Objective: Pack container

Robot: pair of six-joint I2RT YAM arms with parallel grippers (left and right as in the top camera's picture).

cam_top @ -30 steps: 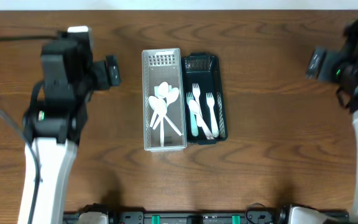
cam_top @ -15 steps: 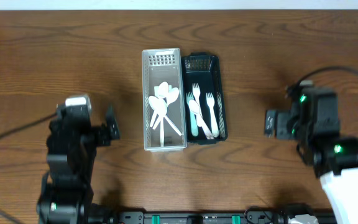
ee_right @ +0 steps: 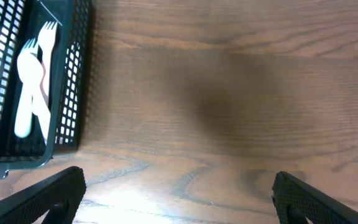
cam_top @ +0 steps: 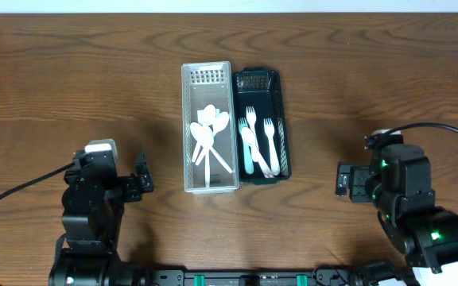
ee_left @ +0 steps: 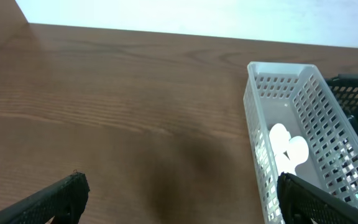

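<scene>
A white perforated basket [cam_top: 207,77] at the table's middle holds several white spoons [cam_top: 207,131]. Touching its right side is a dark basket [cam_top: 254,81] with white forks and a teal utensil [cam_top: 259,143]. My left gripper [cam_top: 143,181] sits open to the lower left of the white basket, with nothing between its fingers. In the left wrist view the gripper [ee_left: 179,199] faces bare wood, with the white basket [ee_left: 263,124] to the right. My right gripper [cam_top: 344,179] is open and empty, lower right of the dark basket. The right wrist view shows the gripper [ee_right: 179,196] and the dark basket [ee_right: 79,62] at the left.
Brown wooden table [cam_top: 356,79] all around the two baskets. A dark rail with green fittings [cam_top: 245,278] runs along the front edge between the arm bases. A pale wall [ee_left: 197,15] lies beyond the table's far edge.
Both arms have drawn back from the far corners toward the table's front edge and now hang well above the table. Both grippers stayed open and empty.
</scene>
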